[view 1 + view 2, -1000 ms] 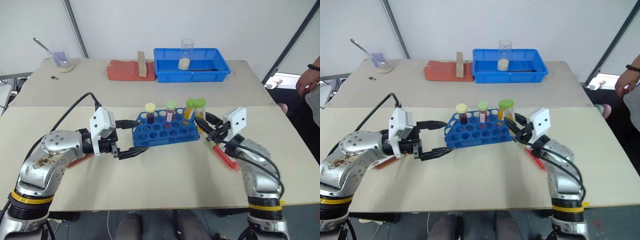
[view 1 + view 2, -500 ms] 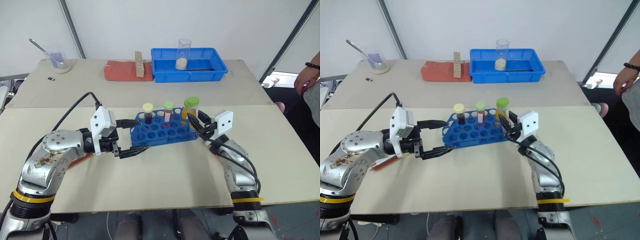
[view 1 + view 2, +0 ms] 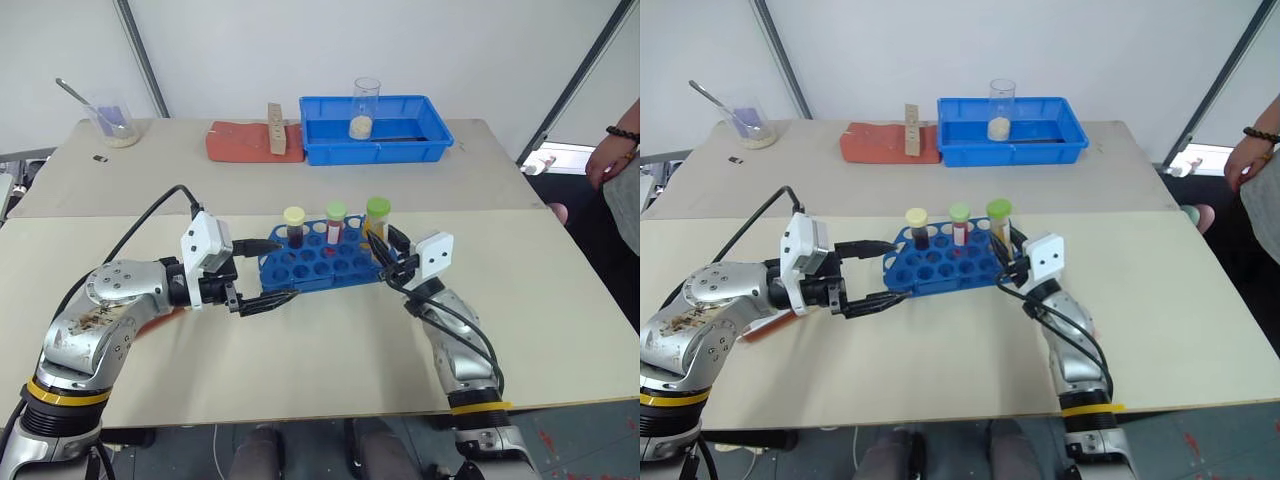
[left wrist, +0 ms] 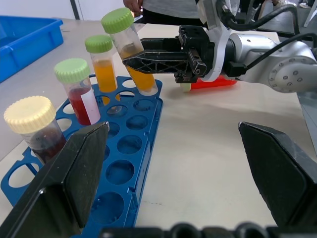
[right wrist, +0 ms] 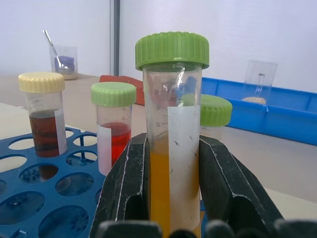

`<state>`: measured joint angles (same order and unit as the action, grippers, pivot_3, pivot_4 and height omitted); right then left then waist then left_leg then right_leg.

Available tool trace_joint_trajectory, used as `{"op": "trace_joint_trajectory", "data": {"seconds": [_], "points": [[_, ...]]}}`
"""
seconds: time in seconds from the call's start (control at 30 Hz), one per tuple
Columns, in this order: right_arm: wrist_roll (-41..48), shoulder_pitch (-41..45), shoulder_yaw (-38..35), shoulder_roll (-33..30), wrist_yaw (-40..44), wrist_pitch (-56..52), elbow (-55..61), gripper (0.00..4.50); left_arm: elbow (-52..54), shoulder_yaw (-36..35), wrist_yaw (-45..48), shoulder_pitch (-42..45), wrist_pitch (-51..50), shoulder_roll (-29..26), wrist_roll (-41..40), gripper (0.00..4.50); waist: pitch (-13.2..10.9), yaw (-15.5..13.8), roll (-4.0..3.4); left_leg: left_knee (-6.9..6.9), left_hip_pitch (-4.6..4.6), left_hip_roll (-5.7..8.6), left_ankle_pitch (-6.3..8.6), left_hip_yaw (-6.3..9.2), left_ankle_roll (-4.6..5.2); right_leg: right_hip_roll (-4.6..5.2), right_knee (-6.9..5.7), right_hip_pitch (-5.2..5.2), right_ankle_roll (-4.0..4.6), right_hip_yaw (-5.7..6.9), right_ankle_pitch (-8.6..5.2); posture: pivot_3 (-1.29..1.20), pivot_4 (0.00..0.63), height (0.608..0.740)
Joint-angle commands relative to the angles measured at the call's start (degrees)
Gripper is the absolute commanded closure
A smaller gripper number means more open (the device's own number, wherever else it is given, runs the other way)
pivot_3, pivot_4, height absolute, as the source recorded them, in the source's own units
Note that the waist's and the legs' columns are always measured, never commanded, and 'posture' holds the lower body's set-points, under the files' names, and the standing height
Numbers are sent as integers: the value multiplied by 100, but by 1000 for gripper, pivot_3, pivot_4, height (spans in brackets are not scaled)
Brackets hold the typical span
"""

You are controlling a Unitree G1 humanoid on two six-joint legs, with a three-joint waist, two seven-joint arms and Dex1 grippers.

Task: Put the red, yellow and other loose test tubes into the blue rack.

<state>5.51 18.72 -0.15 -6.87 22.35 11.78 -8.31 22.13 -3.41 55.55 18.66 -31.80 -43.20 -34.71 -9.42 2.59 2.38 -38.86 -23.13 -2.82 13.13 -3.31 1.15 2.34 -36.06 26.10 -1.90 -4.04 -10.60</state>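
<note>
Right gripper (image 4: 148, 58), jaws clamped on an orange-filled test tube (image 5: 172, 148) (green cap), tilted over the blue rack (image 3: 320, 265); left gripper (image 3: 268, 272) jaws apart at the rack's near-left end.

Glossy blue plastic rack (image 3: 325, 265), matt tabletop (image 3: 330, 350)

The rack (image 3: 322, 264) stands mid-table (image 3: 330, 370); three capped tubes (image 3: 295, 227) stand in its far row, a fourth tube (image 4: 130, 49) tilts over its right end, clamped in the right gripper (image 3: 384, 258); the left gripper (image 3: 262, 272) straddles the rack's left end, jaws wide; a loose tube (image 4: 212, 84) lies on the table behind the right gripper; at the far edge sit a tray (image 3: 375, 130) holding a beaker (image 3: 365, 108), a mat (image 3: 254, 141) left of it, and a cup (image 3: 116, 123) far left.
</note>
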Motion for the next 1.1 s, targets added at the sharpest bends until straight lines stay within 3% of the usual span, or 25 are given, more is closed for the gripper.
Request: {"op": "trace_joint_trajectory", "data": {"seconds": [0.03, 0.27, 0.53, 0.57, 0.8, 1.0, 1.1], "points": [[-73, -30, -26, 134, -267, 319, -203, 3530, 170, -129, -100, 188, -77, 42, -163, 0, 0, 0, 0, 0, 0, 0, 0, 0, 0, 0, 0, 0, 0, 0, 0, 0, 150, 740], [102, -250, -145, 534, -697, 436, -352, 3530, 164, -135, -317, 287, -181, 128, -228, 0, 0, 4, 0, 2, 3, -1, 0, 2, 0, 0, -1, -2, 0, 0, 0, 0, 150, 740], [16, -430, -47, 502, -714, 702, -285, 3531, 121, -54, -443, 416, -189, 250, -178, 0, 0, 3, 0, 2, 3, 0, 0, 3, 0, 0, 0, -3, 1, 0, -1, 0, 150, 740], [67, -446, -49, 462, -656, 669, -245, 2505, 113, -37, -449, 425, -173, 265, -162, 0, 0, 4, 0, 2, 3, 0, 0, 3, 0, 0, 0, -3, 1, 0, -1, 0, 150, 740], [189, -766, -90, -207, -297, -161, 590, 222, 172, 35, -495, 346, -115, 316, -73, 0, 0, -5, 0, 2, -2, 1, 0, 3, 0, 1, 2, -2, 1, 0, 0, 0, 150, 740], [902, -1682, -364, -1543, 309, -2369, 3093, 222, 265, 153, -265, 114, 20, 26, 185, 0, -1, -22, -1, 7, -2, 2, 0, 3, 0, 1, 2, 0, -3, -1, -8, 0, 150, 740], [1038, -1897, -650, -2193, 121, -3841, 4218, 222, 330, 235, 85, -105, 228, -184, 297, 0, 0, -2, -1, 6, 2, 0, 0, 2, 0, 0, 2, -1, 2, 0, -22, 0, 150, 740]]}}
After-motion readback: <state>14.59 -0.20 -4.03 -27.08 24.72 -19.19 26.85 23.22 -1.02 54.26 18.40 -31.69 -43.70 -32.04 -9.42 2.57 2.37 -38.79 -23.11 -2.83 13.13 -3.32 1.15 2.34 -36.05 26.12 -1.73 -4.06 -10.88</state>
